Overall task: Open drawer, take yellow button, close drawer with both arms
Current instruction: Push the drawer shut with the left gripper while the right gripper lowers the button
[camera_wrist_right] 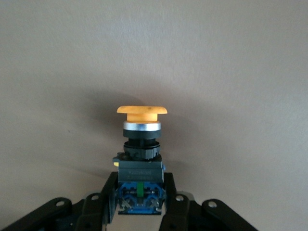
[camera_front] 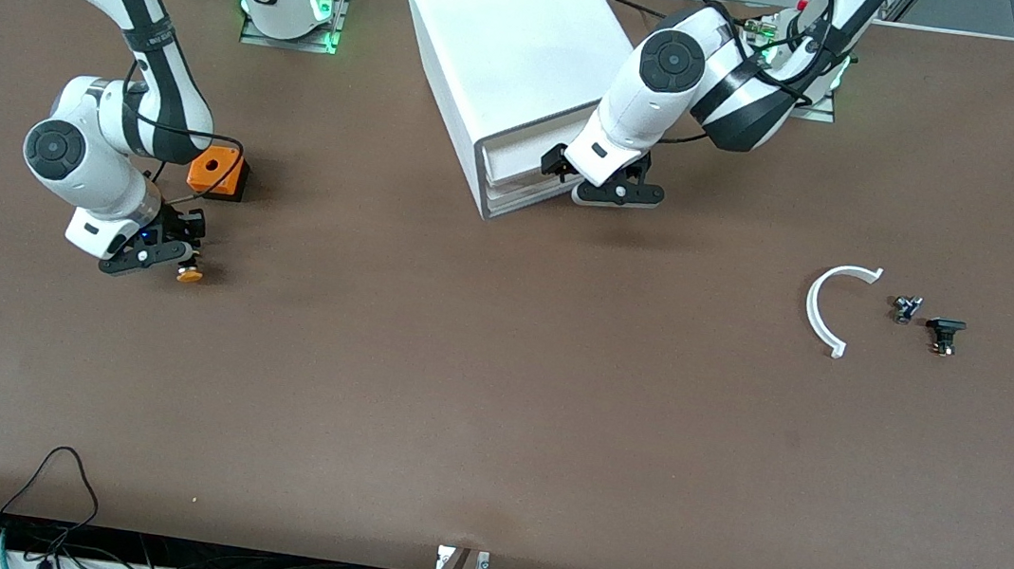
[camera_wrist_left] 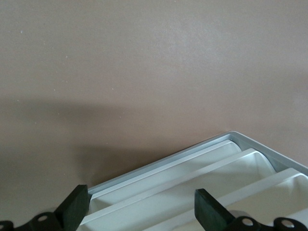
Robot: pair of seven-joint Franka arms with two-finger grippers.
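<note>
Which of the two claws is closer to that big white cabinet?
Left. The left gripper is right at the cabinet front, fingers open by the drawer edges. The right gripper is toward the right arm's end of the table, holding the button beside the orange cube.
</note>
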